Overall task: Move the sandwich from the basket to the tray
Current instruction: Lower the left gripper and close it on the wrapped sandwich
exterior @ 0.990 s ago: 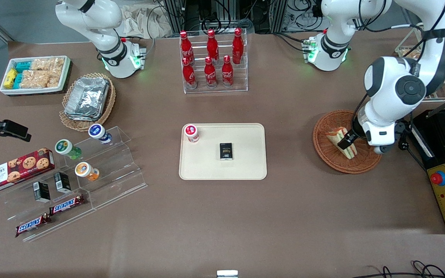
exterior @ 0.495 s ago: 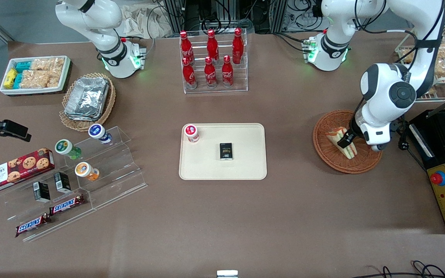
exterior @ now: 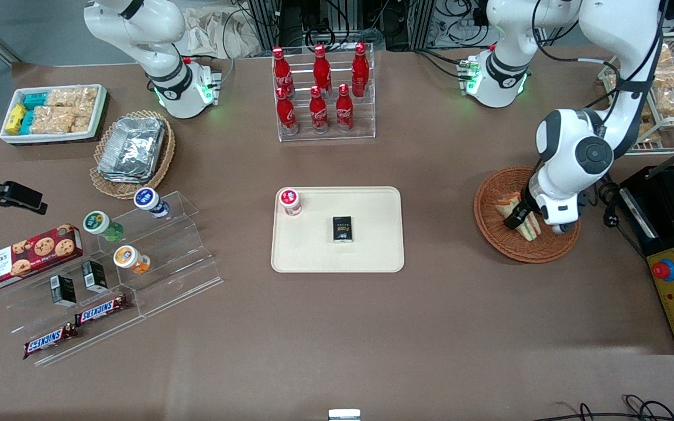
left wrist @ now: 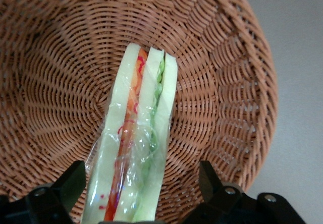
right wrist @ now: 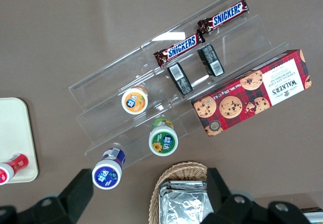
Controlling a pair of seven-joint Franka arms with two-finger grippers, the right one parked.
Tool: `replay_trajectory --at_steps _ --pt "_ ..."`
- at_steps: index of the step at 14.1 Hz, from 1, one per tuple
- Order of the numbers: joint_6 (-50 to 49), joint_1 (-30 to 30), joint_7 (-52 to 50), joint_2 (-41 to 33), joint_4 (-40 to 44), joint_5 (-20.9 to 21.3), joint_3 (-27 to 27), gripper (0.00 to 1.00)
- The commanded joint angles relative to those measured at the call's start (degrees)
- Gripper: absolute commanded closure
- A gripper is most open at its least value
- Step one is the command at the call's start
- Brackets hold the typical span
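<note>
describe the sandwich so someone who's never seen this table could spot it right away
Find the round reddish-brown wicker basket at the working arm's end of the table, beside the beige tray. The sandwich lies in it, with the open gripper straddling it. It is a plastic-wrapped wedge of pale bread with orange-red and green filling stripes, and the only thing in that basket.

Your left arm's tool (exterior: 516, 218) sank lower into the basket (exterior: 492, 225) and shifted toward the tray, its open fingers (left wrist: 58, 191) straddling the sandwich (left wrist: 136, 148).
</note>
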Motion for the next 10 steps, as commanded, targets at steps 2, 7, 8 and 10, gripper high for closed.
replay_trajectory --at_steps 2,7,8,10 --pt "4.16 0.11 -1.38 0.22 -1.65 0.66 -0.36 1.00" --pt "4.07 -0.15 -1.20 0.14 -1.30 0.66 -0.45 1.00" --pt "3.46 -0.06 -1.11 -0.74 -1.04 0.66 -0.45 1.00" --pt "-0.82 -0.24 -0.85 -4.16 0.36 1.10 -0.62 1.00"
